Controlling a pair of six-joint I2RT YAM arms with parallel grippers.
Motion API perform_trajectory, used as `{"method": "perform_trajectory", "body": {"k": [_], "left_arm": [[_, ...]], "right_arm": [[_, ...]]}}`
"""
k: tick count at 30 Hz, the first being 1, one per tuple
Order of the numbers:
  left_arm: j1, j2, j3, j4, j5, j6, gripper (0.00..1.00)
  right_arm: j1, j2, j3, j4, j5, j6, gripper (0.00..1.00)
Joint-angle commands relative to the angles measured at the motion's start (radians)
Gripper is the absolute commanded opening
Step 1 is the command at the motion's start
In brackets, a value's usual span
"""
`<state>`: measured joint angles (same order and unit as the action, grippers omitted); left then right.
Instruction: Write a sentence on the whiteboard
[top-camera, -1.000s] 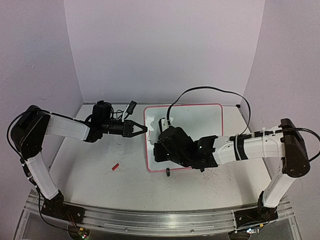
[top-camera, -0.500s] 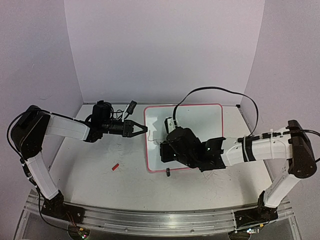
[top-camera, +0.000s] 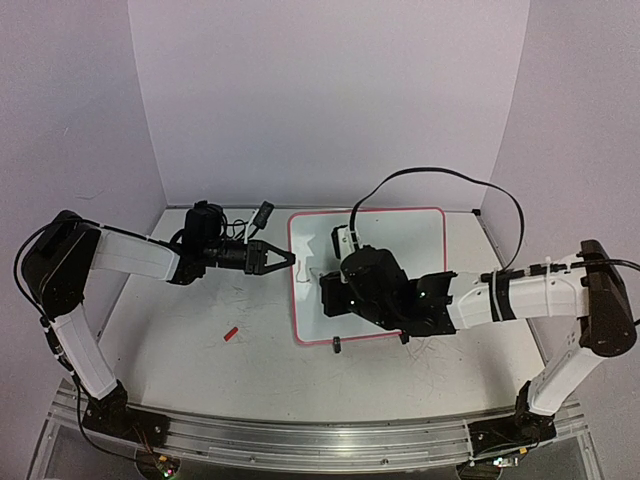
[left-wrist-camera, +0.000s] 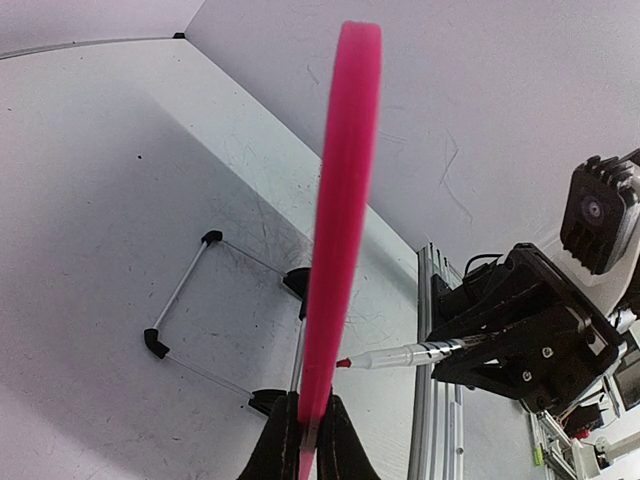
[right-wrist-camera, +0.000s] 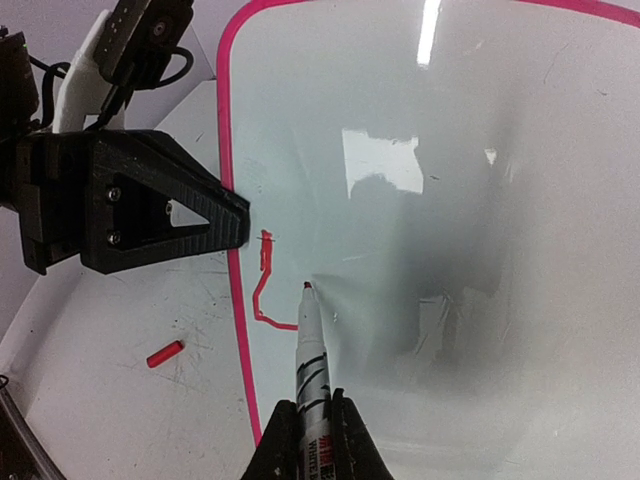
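At the top view's centre the whiteboard (top-camera: 400, 238) sat on the desk (top-camera: 200, 340), left rim pinched in the left jaws, the right jaws clamping a marker (right-wrist-camera: 310, 352) beside a red L-shaped mark (right-wrist-camera: 262, 292).

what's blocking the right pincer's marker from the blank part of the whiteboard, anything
Nothing visible. The marker in the right pincer points at the whiteboard just right of the first red stroke, and the face beyond is bare. The left pincer clamps the left rim, off the writing path.
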<state>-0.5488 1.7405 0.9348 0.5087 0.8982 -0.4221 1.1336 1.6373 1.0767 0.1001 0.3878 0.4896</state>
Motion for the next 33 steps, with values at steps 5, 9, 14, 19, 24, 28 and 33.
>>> {"method": "perform_trajectory", "body": {"k": [5, 9, 14, 19, 24, 28, 33], "left_arm": [[-0.013, -0.003, 0.024, 0.019, 0.058, -0.024, 0.00], [-0.013, 0.000, 0.027, 0.019, 0.061, -0.023, 0.00], [-0.013, -0.002, 0.027, 0.019, 0.060, -0.023, 0.00], [-0.012, -0.001, 0.027, 0.019, 0.060, -0.023, 0.00], [-0.013, -0.001, 0.027, 0.018, 0.060, -0.023, 0.00], [-0.013, -0.002, 0.025, 0.019, 0.059, -0.023, 0.00], [-0.013, -0.004, 0.025, 0.019, 0.059, -0.023, 0.00]], "right_arm": [[-0.010, 0.018, 0.037, -0.006, 0.055, 0.019, 0.00], [-0.010, 0.033, 0.054, -0.024, 0.062, 0.018, 0.00], [-0.010, 0.048, 0.059, -0.058, 0.052, 0.036, 0.00], [-0.009, 0.041, 0.046, -0.078, 0.047, 0.062, 0.00], [-0.003, 0.038, 0.037, -0.087, 0.038, 0.073, 0.00], [0.003, 0.043, 0.034, -0.091, 0.032, 0.083, 0.00], [0.004, 0.039, 0.021, -0.093, 0.027, 0.096, 0.00]]}}
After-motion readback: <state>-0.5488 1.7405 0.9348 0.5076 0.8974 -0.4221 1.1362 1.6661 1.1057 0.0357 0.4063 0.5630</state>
